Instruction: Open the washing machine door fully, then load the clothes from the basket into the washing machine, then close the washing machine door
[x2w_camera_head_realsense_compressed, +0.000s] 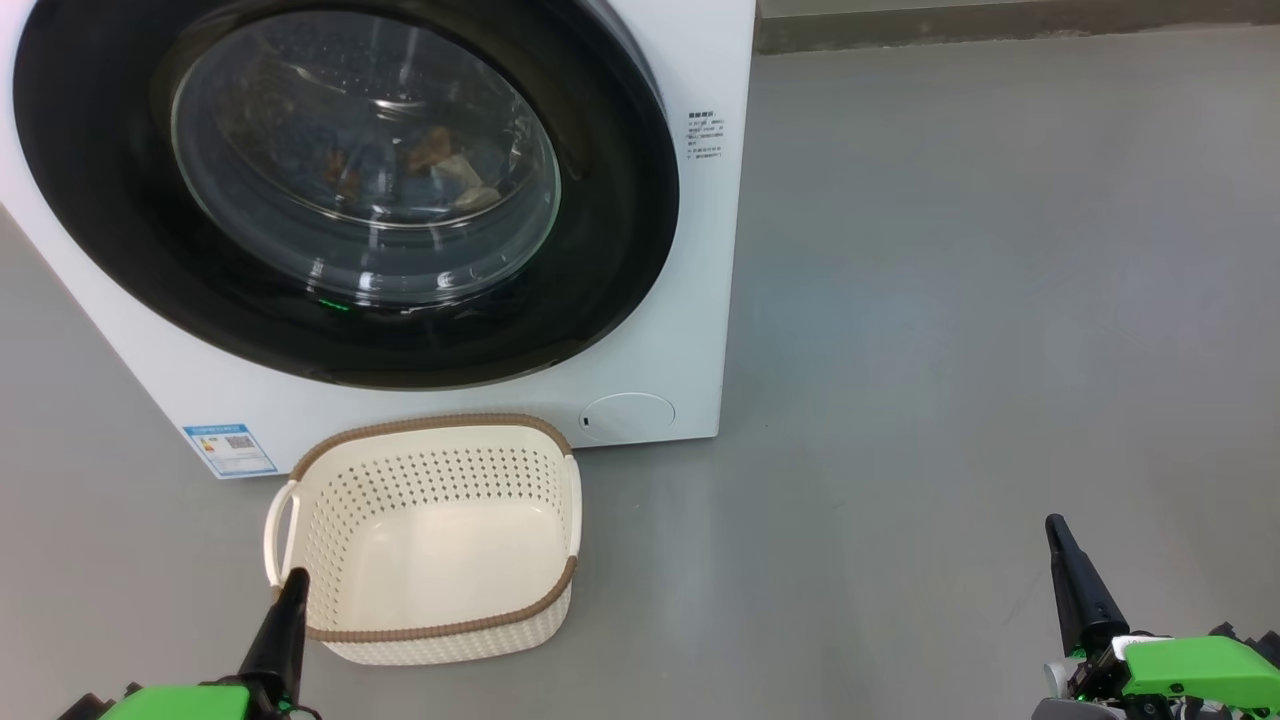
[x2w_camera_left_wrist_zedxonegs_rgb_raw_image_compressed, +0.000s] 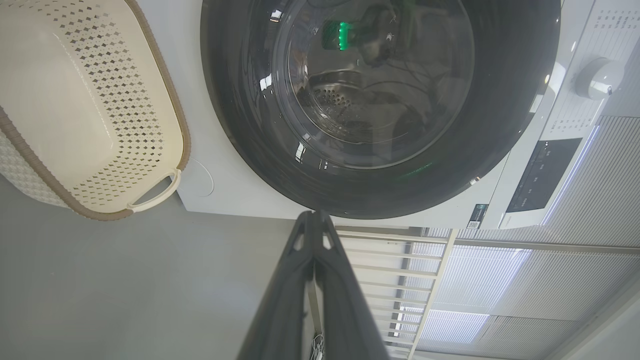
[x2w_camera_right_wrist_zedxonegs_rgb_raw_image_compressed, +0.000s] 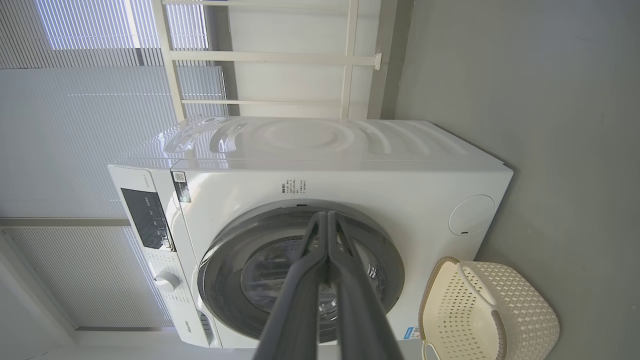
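Head view has the washing machine door (x2w_camera_head_realsense_compressed: 345, 190), glossy black around a bulging glass bowl, shut flush on the white washing machine (x2w_camera_head_realsense_compressed: 690, 300), with the clothes (x2w_camera_head_realsense_compressed: 440, 160) showing dimly orange-brown behind the glass. The basket (x2w_camera_head_realsense_compressed: 430, 422), its cream bottom showing, sits on the floor (x2w_camera_head_realsense_compressed: 950, 300) just before the machine, and grey floor lies wide to the right. Left claw (x2w_camera_head_realsense_compressed: 295, 578) and right claw (x2w_camera_head_realsense_compressed: 1054, 524) are each pressed closed, holding nothing. Left wrist view adds the control knob (x2w_camera_left_wrist_zedxonegs_rgb_raw_image_compressed: 597, 77); right wrist view adds the machine's ribbed side panel (x2w_camera_right_wrist_zedxonegs_rgb_raw_image_compressed: 310, 137).

The left gripper (x2w_camera_head_realsense_compressed: 293, 582) sits at the lower left, fingers (x2w_camera_left_wrist_zedxonegs_rgb_raw_image_compressed: 285, 300) pressed together and pointing up; the right gripper (x2w_camera_head_realsense_compressed: 1056, 528) sits at the lower right, likewise closed.
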